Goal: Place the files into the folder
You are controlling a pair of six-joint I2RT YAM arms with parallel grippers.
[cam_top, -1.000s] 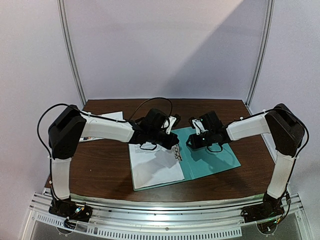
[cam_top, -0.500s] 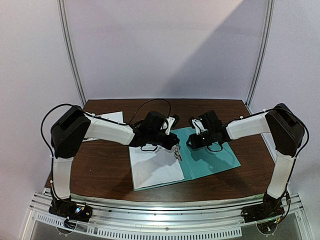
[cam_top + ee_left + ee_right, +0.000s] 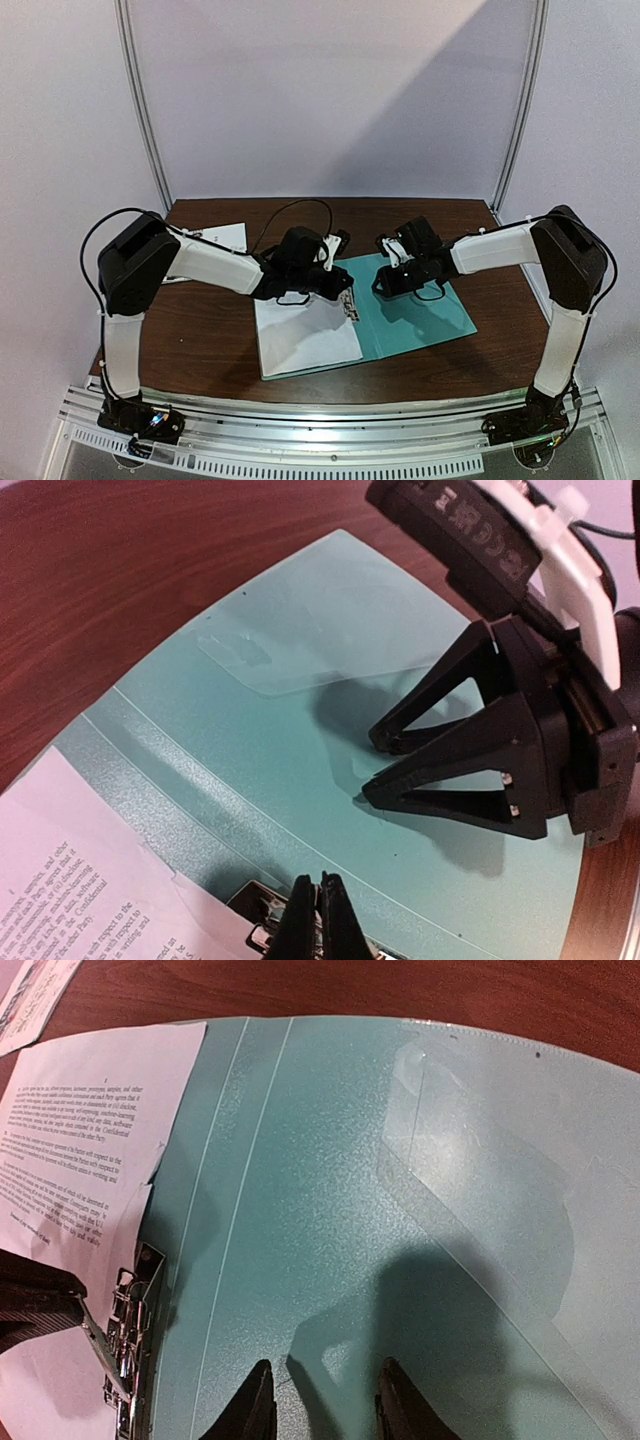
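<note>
Folder (image 3: pixel 420 320) lies open on the tabletop (image 3: pixel 200 330), text sheet (image 3: pixel 305 335) on its left half. Left wrist view: we see the left gripper (image 3: pixel 316 920) pinched together at the clip (image 3: pixel 262 927) and the right gripper (image 3: pixel 370 767) spread, tips on the folder. Not even the top view gives us the picture sheet (image 3: pixel 215 240) whole, far left.

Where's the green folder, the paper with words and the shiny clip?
green folder (image 3: pixel 330 1190), right wrist view, bare inside face
paper with words (image 3: pixel 90 1130), right wrist view, printed lines
shiny clip (image 3: pixel 122 1360), right wrist view, metal wires

We overlook the table (image 3: pixel 200 340) from above and behind; each wrist camera peers closely past its fingers (image 3: pixel 255 1405) onto the shared folder (image 3: pixel 330 1210).
</note>
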